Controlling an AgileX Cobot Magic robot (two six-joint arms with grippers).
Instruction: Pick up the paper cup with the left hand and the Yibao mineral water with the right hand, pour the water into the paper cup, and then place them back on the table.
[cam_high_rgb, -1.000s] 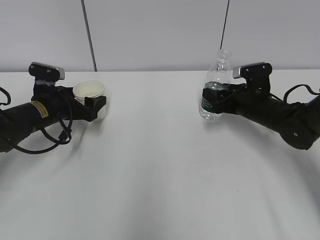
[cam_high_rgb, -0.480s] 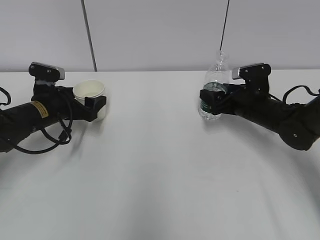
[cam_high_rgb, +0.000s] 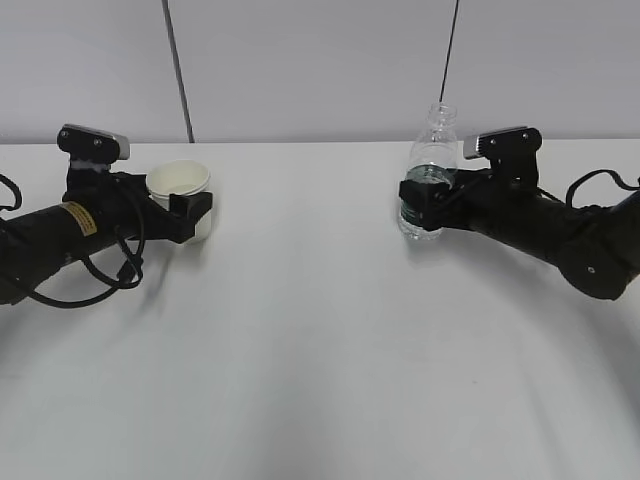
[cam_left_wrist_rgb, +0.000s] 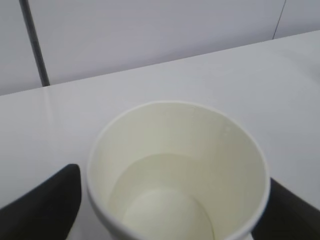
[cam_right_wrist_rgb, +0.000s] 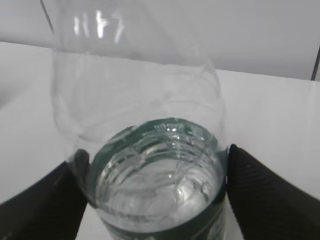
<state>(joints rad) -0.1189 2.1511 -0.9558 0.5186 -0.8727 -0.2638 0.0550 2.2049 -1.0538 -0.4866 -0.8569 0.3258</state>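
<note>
The paper cup (cam_high_rgb: 178, 181) is upright at the left, white with a cream inside; in the left wrist view (cam_left_wrist_rgb: 175, 165) a faint curved line shows low inside it. My left gripper (cam_high_rgb: 194, 214) is wide open around its sides, with black fingers (cam_left_wrist_rgb: 47, 200) on either side of it. The Yibao mineral water bottle (cam_high_rgb: 431, 165) stands upright at the right, capless, with water up to about its green label. My right gripper (cam_high_rgb: 421, 201) is wide open around the label band, which also shows in the right wrist view (cam_right_wrist_rgb: 155, 150). Both sit at or just above the table (cam_high_rgb: 320, 340); I cannot tell which.
A grey wall with a dark vertical seam (cam_high_rgb: 178, 70) stands behind the table's far edge. A thin dark line (cam_high_rgb: 452, 50) hangs above the bottle. Loose black cables (cam_high_rgb: 110, 275) trail under the left arm. White tabletop lies between the two arms.
My right gripper has opened a little wider around the bottle. The left arm and the cup have not moved.
</note>
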